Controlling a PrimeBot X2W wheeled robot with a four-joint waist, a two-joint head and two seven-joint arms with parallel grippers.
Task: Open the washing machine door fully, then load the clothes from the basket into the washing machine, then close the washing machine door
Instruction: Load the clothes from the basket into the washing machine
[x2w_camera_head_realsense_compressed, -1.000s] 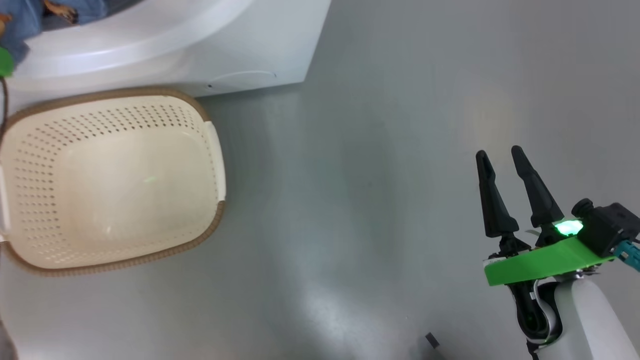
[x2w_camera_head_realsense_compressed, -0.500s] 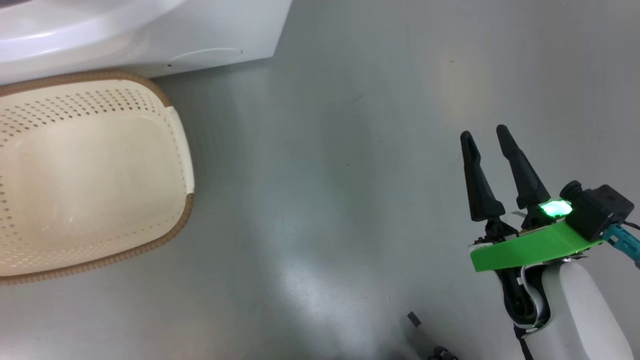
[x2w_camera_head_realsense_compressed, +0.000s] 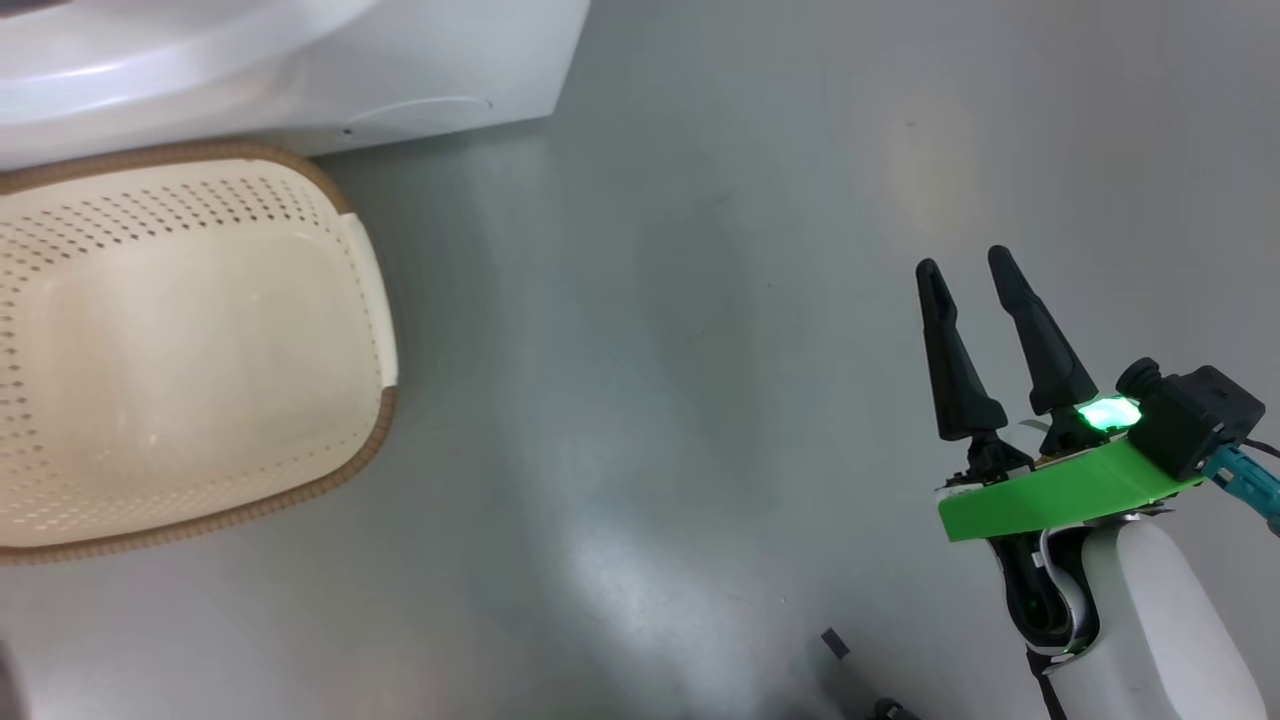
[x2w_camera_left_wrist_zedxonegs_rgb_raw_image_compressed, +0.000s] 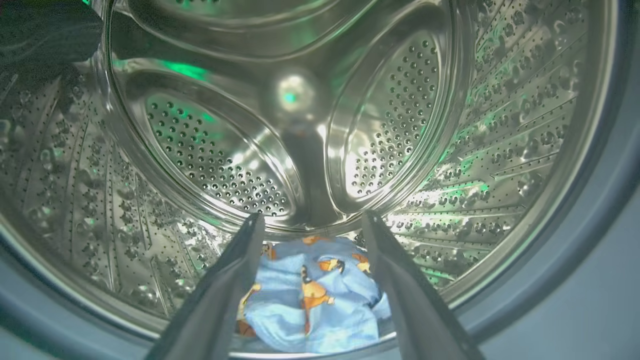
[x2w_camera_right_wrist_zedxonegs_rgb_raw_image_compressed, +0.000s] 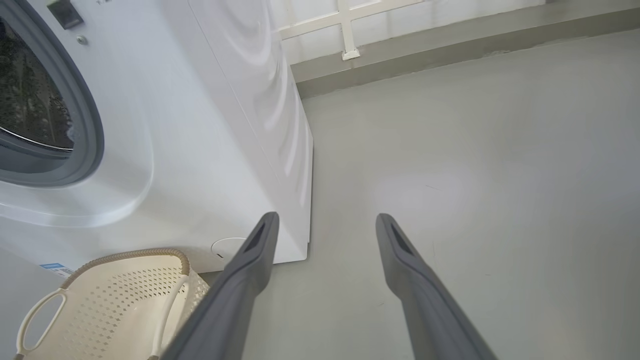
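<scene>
My left gripper (x2w_camera_left_wrist_zedxonegs_rgb_raw_image_compressed: 312, 218) is open at the mouth of the washing machine's steel drum (x2w_camera_left_wrist_zedxonegs_rgb_raw_image_compressed: 225, 165). The clothes (x2w_camera_left_wrist_zedxonegs_rgb_raw_image_compressed: 320, 300), light blue with orange figures, lie loose on the drum's bottom just beyond the fingertips. The basket (x2w_camera_head_realsense_compressed: 200, 220) stands empty on the floor against the front of the washing machine (x2w_camera_head_realsense_compressed: 450, 60). The right wrist view shows the basket (x2w_camera_right_wrist_zedxonegs_rgb_raw_image_compressed: 115, 300) and the washing machine (x2w_camera_right_wrist_zedxonegs_rgb_raw_image_compressed: 200, 150) too. My right gripper (x2w_camera_head_realsense_compressed: 964, 262) hovers open over bare floor far right of the basket, holding nothing, and its own view also shows it (x2w_camera_right_wrist_zedxonegs_rgb_raw_image_compressed: 327, 218). The washing machine door is out of view.
Grey floor (x2w_camera_head_realsense_compressed: 700, 350) spreads between the basket and my right arm. A wall base with a white frame (x2w_camera_right_wrist_zedxonegs_rgb_raw_image_compressed: 350, 30) runs behind the machine. A small dark part (x2w_camera_head_realsense_compressed: 835, 645) lies at the lower edge of the head view. The blue-grey gasket (x2w_camera_left_wrist_zedxonegs_rgb_raw_image_compressed: 575, 250) rings the drum.
The head camera has shifted, so the basket and machine sit further left and up. The blue garment seen at the top left corner a second ago has left that view. The right gripper stays open.
</scene>
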